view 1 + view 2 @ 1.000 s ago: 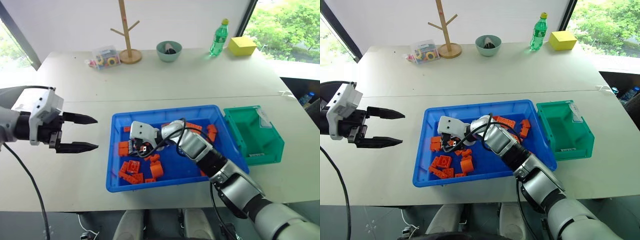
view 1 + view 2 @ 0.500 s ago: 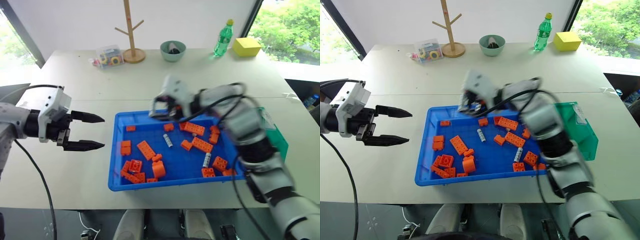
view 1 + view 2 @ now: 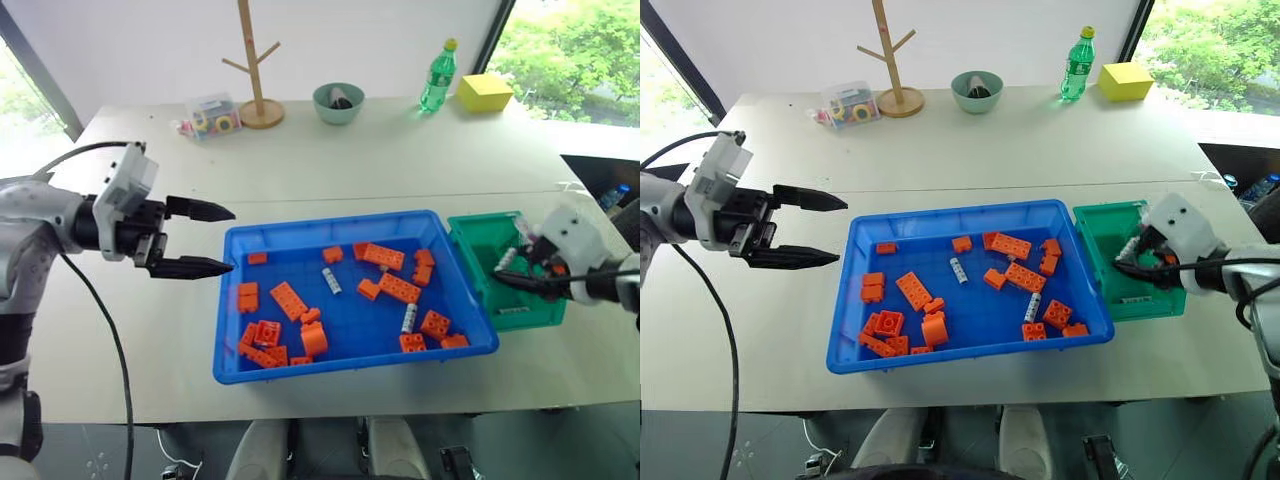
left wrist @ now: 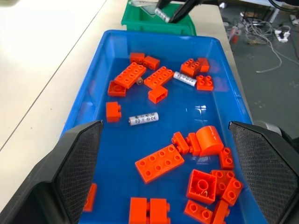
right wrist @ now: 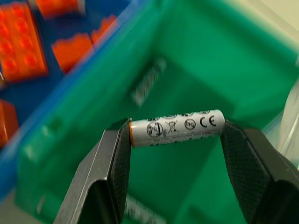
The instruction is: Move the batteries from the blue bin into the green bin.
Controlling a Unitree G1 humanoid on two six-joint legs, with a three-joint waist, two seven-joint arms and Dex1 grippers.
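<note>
Batteries: small, hard, light, smooth metal cylinders; likely to roll or slip out if pinched off-centre. Best taken end to end or square across the middle, away from the orange bricks [image 3: 398, 288]

Right gripper [image 5: 175, 135] pinches one battery [image 5: 176, 128] lengthwise, a pad on each end cap, jaws about half apart. It hangs over the green bin [image 3: 487, 250], above the bin's open inside; judged ready to drop

Held battery: silver-white, orange band at one end, printed marks along its side

Two more batteries lie in the blue bin [image 3: 330, 222]: one [image 3: 331, 281] near mid-tray, one [image 3: 409, 318] further toward the green bin, both among bricks, lying flat

Left gripper [image 3: 208, 240] empty, jaws wide apart, just beside the blue bin's left wall, pointing across it
</note>
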